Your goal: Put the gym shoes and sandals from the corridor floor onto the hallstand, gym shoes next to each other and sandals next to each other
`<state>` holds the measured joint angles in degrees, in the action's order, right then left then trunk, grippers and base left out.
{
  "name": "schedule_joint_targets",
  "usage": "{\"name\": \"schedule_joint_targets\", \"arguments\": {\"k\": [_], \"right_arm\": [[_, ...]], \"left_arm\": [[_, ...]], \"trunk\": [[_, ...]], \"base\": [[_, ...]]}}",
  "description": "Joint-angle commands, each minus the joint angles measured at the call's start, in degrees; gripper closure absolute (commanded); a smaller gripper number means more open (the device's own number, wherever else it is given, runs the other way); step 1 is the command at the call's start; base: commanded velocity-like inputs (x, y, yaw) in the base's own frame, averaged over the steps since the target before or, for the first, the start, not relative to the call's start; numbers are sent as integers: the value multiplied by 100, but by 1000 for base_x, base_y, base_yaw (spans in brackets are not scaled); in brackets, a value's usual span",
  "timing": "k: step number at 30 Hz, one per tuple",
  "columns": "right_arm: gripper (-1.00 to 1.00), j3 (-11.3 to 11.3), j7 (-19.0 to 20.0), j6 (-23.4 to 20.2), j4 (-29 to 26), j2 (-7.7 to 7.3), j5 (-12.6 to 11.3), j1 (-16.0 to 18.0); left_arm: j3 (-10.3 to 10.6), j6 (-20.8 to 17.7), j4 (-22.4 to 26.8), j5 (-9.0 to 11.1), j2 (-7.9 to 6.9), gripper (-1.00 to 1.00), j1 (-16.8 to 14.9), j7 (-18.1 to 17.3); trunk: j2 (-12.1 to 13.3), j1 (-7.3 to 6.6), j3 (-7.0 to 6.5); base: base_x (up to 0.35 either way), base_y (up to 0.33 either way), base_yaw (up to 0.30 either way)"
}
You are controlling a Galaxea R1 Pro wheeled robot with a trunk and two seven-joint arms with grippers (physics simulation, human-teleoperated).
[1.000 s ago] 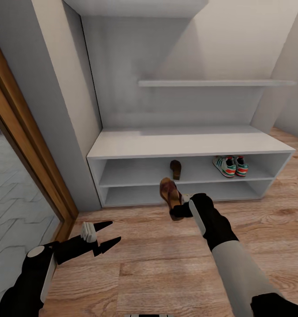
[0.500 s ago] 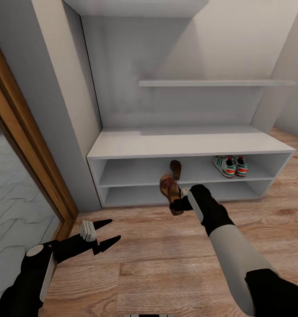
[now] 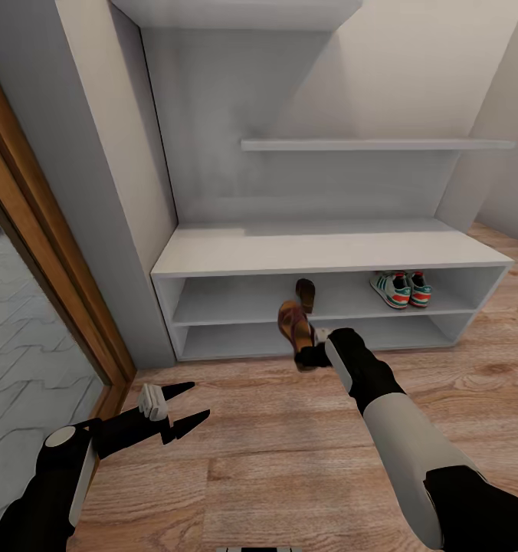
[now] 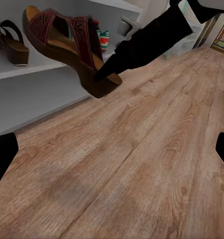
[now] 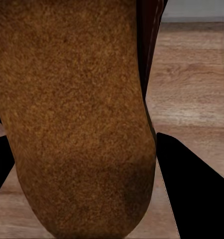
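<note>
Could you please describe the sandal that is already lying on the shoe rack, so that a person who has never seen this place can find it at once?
Look at the wide pale hallstand against the wall and find its upper open shelf slot. Near the middle of that slot lies one dark brown sandal, well left of the two gym shoes. Unlike the other sandal, held by the right gripper before the rack, it rests on the shelf.

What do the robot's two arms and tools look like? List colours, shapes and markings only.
Both arms are glossy black with light grey-white shell panels. The left tool has two slim, pointed black fingers and a small ribbed white block at its base. The right tool is black, joined to a rounded black wrist. No cables or markings are visible.
</note>
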<state>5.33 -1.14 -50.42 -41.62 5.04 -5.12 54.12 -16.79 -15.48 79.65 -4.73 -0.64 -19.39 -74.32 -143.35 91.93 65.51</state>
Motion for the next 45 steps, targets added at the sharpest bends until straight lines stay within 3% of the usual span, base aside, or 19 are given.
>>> {"name": "schedule_joint_targets", "arguments": {"k": [1, 7, 13, 25, 33, 45], "right_arm": [[100, 12, -26, 31, -5, -3, -47, 2], [100, 12, -26, 243, -5, -3, -26, 2], [100, 12, -26, 945, 22, -3, -32, 2], [100, 4, -26, 1142, 620, -3, -31, 2], [100, 8, -26, 1676, 1159, -3, -33, 2], [100, 3, -26, 1759, 1242, -2, -41, 2]], "left_arm": [[-9, -60, 7, -26, 2, -100, -4, -33], [-9, -60, 7, -35, 2, -100, -6, -23], [-9, -60, 7, -14, 2, -100, -5, -29], [-11, -60, 7, 0, 2, -100, -4, -72], [-1, -58, 7, 4, 2, -100, -4, -75], [6, -56, 7, 7, 2, -100, -5, -74]], "trunk": [[-2, -1, 5], [-2, -1, 5], [-2, -1, 5], [-2, -1, 5], [-2, -1, 5], [-2, -1, 5]], "base": [[0, 0, 0], [0, 0, 0], [0, 0, 0], [0, 0, 0], [143, 0, 0], [115, 11, 0]]}}
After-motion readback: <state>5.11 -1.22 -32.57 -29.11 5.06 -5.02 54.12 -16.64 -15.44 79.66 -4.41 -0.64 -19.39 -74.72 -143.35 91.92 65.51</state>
